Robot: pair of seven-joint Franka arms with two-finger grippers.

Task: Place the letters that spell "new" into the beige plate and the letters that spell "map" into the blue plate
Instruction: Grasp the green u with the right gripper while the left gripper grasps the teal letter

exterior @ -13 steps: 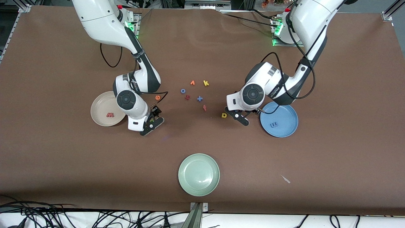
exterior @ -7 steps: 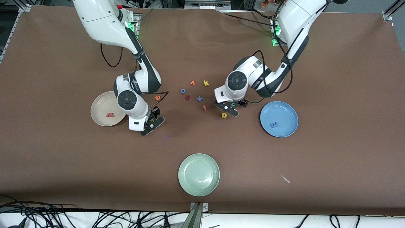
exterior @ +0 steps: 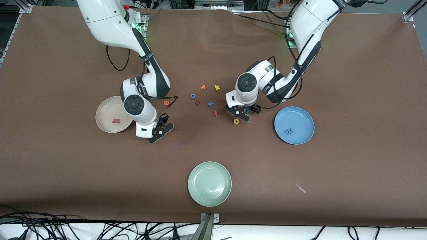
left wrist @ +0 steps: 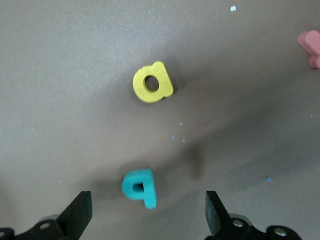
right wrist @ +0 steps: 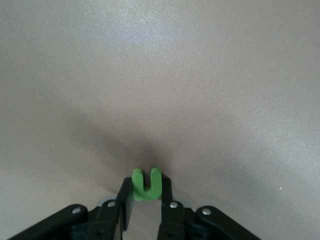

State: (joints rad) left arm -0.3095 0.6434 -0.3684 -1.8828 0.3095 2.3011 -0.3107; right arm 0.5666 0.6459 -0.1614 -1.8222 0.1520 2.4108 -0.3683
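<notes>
On the brown desk [exterior: 50,150], the beige plate [exterior: 106,110] holds the pinkish-red "w" [exterior: 115,121]. Just beside it, toward the middle, the right pincer [right wrist: 146,200] is clamped on the green "n" [right wrist: 146,184], the letter pinched between both fingers low at the desk. The orange "e" [exterior: 166,102] lies near that arm. Loose letters sit mid-desk. The left pincer [left wrist: 147,220] hangs spread wide, the teal "p" [left wrist: 140,187] between its fingers, untouched; the yellow "a" [left wrist: 152,83] lies just beside it. The blue plate [exterior: 302,115] carries the blue "m" [exterior: 289,131].
</notes>
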